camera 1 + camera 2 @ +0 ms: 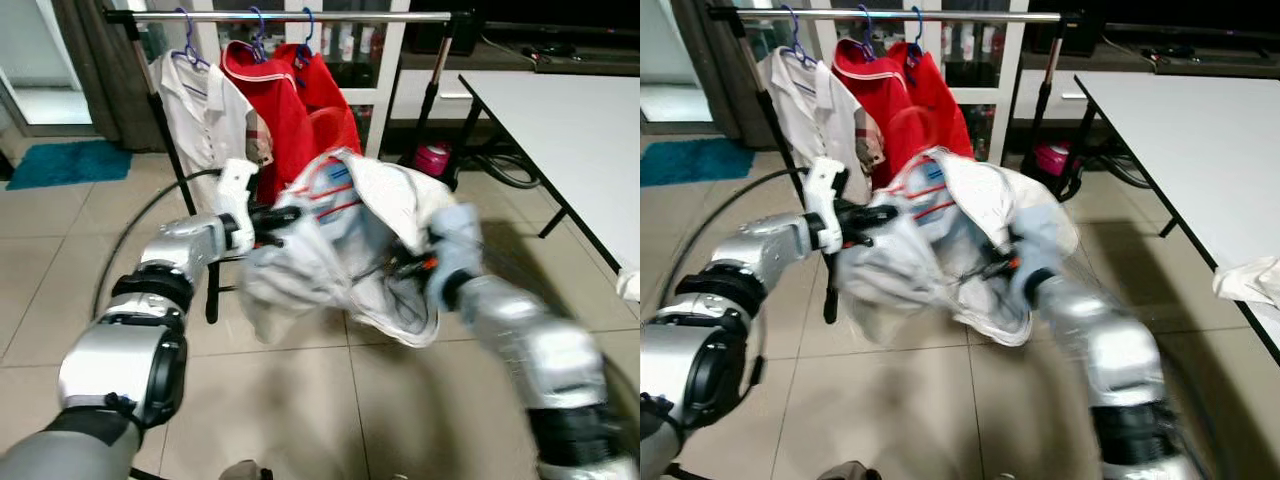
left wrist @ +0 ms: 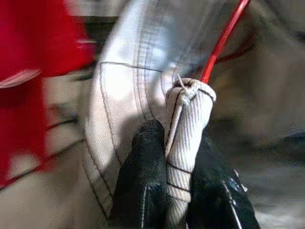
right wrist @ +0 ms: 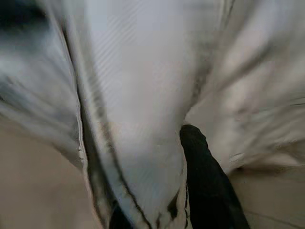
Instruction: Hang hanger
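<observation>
**Both grippers on white garment, below the clothes rail**

Landmark: clothes rail (image 1: pixel 300 17), a horizontal bar at the far side of the tiled floor (image 1: pixel 300 400).

- White garment (image 1: pixel 330 250), bunched with red hanger bars showing in it and dark seam lines, held up between the two arms, in front of and below the rail.
- A thin red hanger (image 2: pixel 221 40) runs through the garment; visible in the left wrist view as a red wire rising from the cloth.
- Left gripper (image 2: pixel 178 191): fingers (image 2: pixel 143 181) narrow, pinched on a ribbed white hem or cuff of the garment, at its left edge.
- Right gripper (image 1: pixel 425 265): at the garment's right side, blurred. In the right wrist view one black finger (image 3: pixel 207 181) lies against the cloth, fabric bunched beside it; whether it clamps the cloth, cannot tell.
- On the rail: white shirt (image 1: pixel 205 105) to the left, two red garments (image 1: pixel 290 95) just beside it, on blue hangers (image 1: pixel 188 40).
- White surface (image 1: pixel 560 130) to the right of the rail, well apart from the garment.
</observation>
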